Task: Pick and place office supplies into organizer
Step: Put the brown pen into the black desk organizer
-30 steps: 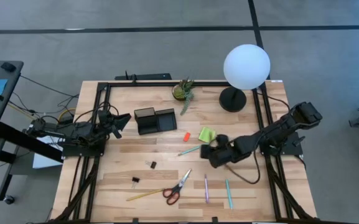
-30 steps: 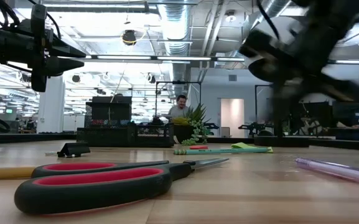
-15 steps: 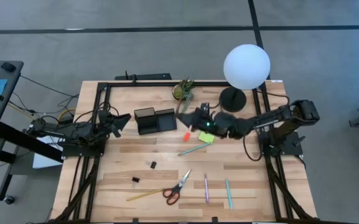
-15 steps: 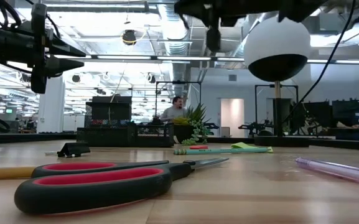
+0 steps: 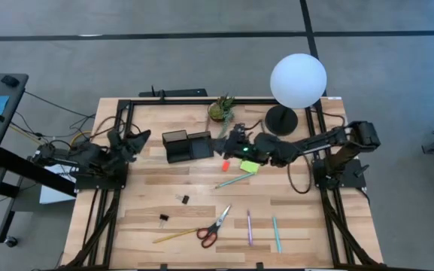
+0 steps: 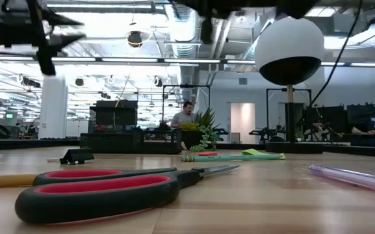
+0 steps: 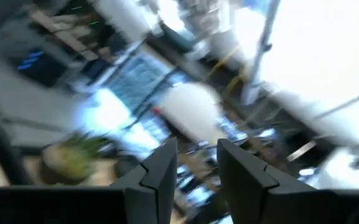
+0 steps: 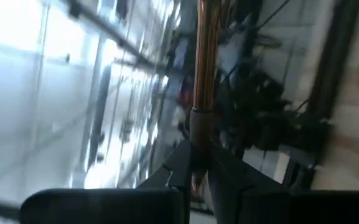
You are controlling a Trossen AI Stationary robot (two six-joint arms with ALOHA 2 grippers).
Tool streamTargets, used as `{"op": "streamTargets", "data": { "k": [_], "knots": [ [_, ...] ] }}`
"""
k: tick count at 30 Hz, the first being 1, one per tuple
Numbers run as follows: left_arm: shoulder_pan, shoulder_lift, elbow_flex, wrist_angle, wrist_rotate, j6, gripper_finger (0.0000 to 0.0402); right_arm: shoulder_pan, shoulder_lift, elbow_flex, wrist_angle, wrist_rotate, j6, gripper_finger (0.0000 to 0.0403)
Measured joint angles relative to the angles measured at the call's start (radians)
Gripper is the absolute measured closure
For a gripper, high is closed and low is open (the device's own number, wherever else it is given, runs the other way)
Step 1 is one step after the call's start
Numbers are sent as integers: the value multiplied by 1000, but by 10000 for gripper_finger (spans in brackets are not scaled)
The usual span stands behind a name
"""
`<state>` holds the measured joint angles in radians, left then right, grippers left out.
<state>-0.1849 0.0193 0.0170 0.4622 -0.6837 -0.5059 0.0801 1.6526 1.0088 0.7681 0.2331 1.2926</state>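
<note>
My right hand [image 5: 230, 143] is raised above the counter [image 5: 149, 196], clamped on a thin brown pen [image 8: 203, 62] that sticks out past my fingers [image 8: 179, 165]. The organizer [image 5: 188, 145], a black tray with a taller section at its far end from this hand, sits just beside the hand, towards my left arm. Its compartments look dark from above, and I cannot tell what lies in them. Just under and beside the hand are the small orange eraser [image 5: 224, 162] and the lime-green sticky pad [image 5: 249, 165], with a teal pen [image 5: 229, 181] a little farther off. Well away from the hand, near the counter's front edge, lie the red-handled scissors [image 5: 217, 226], a yellow pencil [image 5: 173, 236], a purple pen [image 5: 249, 227], a second teal pen [image 5: 276, 233] and two black clips [image 5: 185, 199]. Behind the hand stand a potted plant [image 5: 222, 109] and a lamp [image 5: 298, 79]. My left hand [image 5: 135, 138] hangs on the organizer's other side, fingers [image 7: 160, 171] apart with nothing between them.
</note>
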Motion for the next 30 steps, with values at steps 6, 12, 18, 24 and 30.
{"op": "streamTargets", "data": {
  "k": [6,12,18,24,30],
  "knots": [
    [0,0,1,66,202,-152,294,1,197,155,-73,-225,-198,374],
    [0,0,1,-79,226,-250,294,-9,359,309,-69,-341,-227,374],
    [0,1,2,-174,259,-287,283,-20,444,423,-63,-410,-228,372],
    [0,0,2,-136,266,-301,239,-23,497,479,-66,-421,-220,375],
    [0,0,2,-96,270,-302,211,-24,498,478,-155,-412,-220,371]
  ]
}}
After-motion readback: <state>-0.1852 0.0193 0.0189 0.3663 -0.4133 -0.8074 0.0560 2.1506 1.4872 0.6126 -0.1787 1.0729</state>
